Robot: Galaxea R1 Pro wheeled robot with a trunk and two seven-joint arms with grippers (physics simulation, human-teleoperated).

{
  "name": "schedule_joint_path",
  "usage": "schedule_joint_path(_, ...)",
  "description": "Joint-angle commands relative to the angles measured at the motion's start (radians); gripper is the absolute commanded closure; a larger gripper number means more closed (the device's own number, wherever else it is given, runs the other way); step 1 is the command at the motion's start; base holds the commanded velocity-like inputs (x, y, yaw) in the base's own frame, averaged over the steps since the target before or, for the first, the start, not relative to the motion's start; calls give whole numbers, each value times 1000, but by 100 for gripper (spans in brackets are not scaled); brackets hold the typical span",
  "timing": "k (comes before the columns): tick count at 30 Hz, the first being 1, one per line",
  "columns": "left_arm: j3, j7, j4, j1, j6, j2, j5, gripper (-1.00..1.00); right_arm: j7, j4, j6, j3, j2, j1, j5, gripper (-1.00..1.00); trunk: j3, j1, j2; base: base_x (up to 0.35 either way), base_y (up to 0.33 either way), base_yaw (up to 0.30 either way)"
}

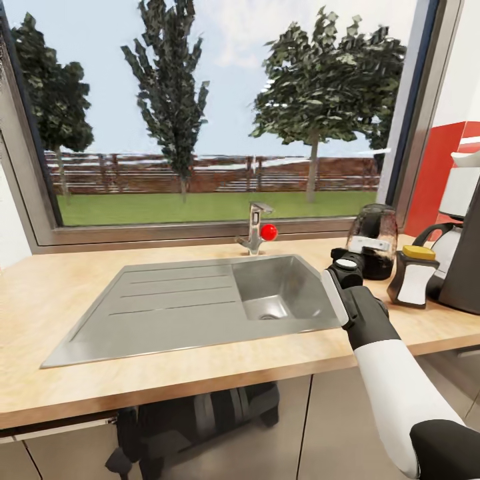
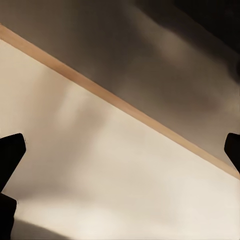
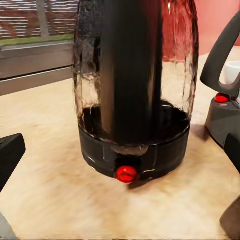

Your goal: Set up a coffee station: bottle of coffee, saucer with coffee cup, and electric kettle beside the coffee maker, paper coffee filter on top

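The electric kettle [image 1: 372, 241], clear-bodied with a black base, stands on the kitchen countertop [image 1: 200, 373] right of the sink. My right gripper [image 1: 345, 257] is just in front of it, open. In the right wrist view the kettle [image 3: 132, 100] stands upright, straight ahead of the gripper [image 3: 120, 155] and beyond its spread fingers. The bottle of coffee [image 1: 413, 277], yellow-capped, stands to the right of the kettle. Beside it rises the dark grey coffee maker [image 1: 468, 267], cut off by the frame's right edge. My left gripper [image 2: 120, 150] is open and faces a pale cabinet panel.
A steel sink [image 1: 200, 300] with drainboard fills the counter's middle, and a faucet [image 1: 255, 230] with a red knob stands behind it. A dark-handled pale jug [image 1: 440, 243] sits in the coffee maker. Behind the counter is a large window [image 1: 200, 113].
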Motion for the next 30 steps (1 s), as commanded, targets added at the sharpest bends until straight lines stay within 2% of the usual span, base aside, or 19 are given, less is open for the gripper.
schedule_joint_path(1,8,-4,2,-1,-3,0,-5,-100,-8,-1,5,3,-1,-1,-7,-100,-1,0,-1,-16,153,0)
schedule_joint_path(15,8,-4,2,-1,-3,0,-5,-100,-8,-1,5,3,-1,-1,-7,-100,-1,0,-1,-13,51,0)
schedule_joint_path(30,8,-4,2,-1,-3,0,-5,-100,-8,-1,5,3,-1,-1,-7,-100,-1,0,-1,-175,34,0)
